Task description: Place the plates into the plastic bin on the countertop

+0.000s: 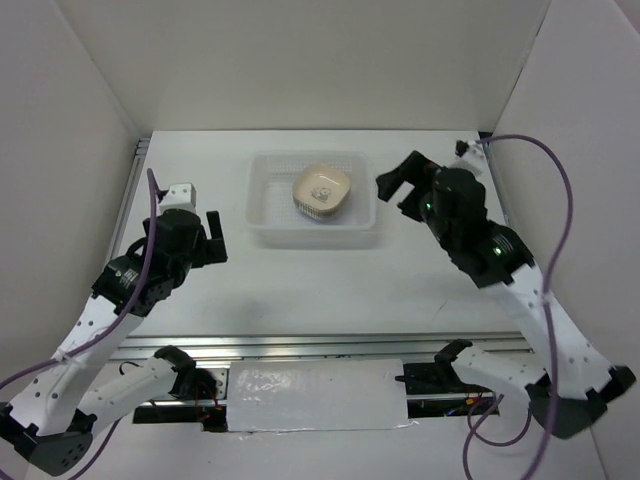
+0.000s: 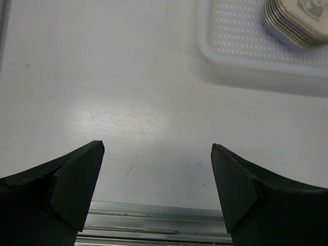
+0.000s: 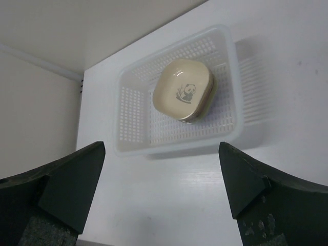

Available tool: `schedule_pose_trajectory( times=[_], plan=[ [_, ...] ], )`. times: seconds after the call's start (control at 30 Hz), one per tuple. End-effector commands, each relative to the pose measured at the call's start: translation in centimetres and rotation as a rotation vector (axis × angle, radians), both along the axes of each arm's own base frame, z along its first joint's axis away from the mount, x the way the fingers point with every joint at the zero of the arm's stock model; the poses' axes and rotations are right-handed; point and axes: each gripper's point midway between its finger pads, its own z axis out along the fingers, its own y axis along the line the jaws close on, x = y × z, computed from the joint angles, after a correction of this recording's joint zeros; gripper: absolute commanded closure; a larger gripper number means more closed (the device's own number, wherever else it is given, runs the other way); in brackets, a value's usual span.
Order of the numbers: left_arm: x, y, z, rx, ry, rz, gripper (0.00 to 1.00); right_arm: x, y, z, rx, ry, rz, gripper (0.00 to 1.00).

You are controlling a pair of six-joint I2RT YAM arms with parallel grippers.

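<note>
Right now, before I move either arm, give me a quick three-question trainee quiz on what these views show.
1. True or false: the stack of plates sits inside the plastic bin.
2. Pick one: the right gripper is A) shut on a plate, B) open and empty, C) out of view.
3. Fill in: the top plate of the stack is ____ in colour.

Key: 1 true; 2 B; 3 cream.
</note>
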Motion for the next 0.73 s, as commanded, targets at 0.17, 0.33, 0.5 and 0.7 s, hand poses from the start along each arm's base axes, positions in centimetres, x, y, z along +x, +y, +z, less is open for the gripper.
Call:
schedule_pose_trajectory(
  times=[0.17,0.33,0.5,0.7],
  plan=[
    [0.0,5.3,7.9,0.061,-0.173,0.255,0.01,-11.0,-9.3,-3.5,-0.214,0.063,-0.102,0.00],
    [-2.4,7.7,11.0,0.008,-0.267,0.357,0.01,-16.1,-12.4,-1.8,-0.148,-0.004,-0.079,0.00],
    [-5.3,9.1,11.4,-0.053,-0.335,0.362,0.01,-19.1,-14.8,-1.5,-0.133,-0.081,-0.085,0.00],
    [-6.5,8.8,9.6,-0.099,-0.310,0.338,0.01,-19.5,-15.5,-1.9,-0.137,-0.096,-0.101,0.00]
  ],
)
